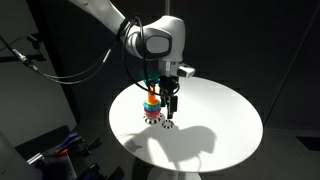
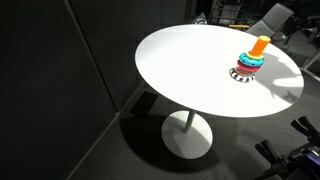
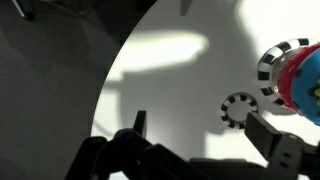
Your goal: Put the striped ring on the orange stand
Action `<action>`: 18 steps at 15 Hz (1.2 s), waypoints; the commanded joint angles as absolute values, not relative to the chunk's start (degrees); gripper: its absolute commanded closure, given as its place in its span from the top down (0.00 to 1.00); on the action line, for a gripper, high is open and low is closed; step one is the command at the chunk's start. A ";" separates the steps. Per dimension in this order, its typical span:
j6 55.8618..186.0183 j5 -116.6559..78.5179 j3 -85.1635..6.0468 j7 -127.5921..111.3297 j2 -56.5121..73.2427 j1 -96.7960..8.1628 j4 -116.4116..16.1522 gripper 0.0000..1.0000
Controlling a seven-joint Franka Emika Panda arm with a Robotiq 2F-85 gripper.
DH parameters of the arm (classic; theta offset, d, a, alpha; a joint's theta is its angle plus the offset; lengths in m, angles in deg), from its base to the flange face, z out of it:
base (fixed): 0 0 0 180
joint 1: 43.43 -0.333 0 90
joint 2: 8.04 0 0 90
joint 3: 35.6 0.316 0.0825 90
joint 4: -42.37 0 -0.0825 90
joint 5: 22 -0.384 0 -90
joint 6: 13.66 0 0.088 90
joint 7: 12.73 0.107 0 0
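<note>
Dark room all around, and under me a white round table (image 2: 190, 70) that carries only the stacking toy and a small striped ring. My gripper (image 3: 205, 132) hangs low over the table, just beside the toy. Its jaws are apart and nothing is between them. In the wrist view one of my fingers (image 3: 272, 136) comes in at the bottom right, and the other stands well to the left of it.

The striped ring (image 3: 238, 108) lies flat on the table with its hole facing up, so it has no long axis that I need to line up with. It is a little apart from the wider striped ring (image 3: 272, 65), which sits under the coloured rings (image 3: 303, 80) at the foot of the toy. In the wrist view the small ring is not centred between my jaws. It lies ahead of the fingertips, close to the right-hand finger and toward the toy.

I judge that the next move depends on this offset. I must slide sideways toward the toy and a little forward, and only then go down, so that the thin rim comes between the jaws. The toy is very near on that side, and I think a careless shift could knock it.

The orange stand (image 2: 260, 44) rises above the coloured rings and leans a little in an exterior view. After gripping I must lift the ring higher than its flat top. The grasp is not yet begun.
</note>
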State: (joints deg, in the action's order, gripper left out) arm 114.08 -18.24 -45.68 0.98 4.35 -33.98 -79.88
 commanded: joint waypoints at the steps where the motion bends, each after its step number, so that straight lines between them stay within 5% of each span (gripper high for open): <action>1: 116.12 -17.58 -46.21 4.44 7.47 -34.98 -77.44 1.00; 18: 125.92 -18.48 -46.79 16.88 18.99 -41.83 -70.76 1.00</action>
State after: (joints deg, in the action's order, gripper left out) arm 124.23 -18.24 -46.02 15.33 17.05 -40.91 -72.76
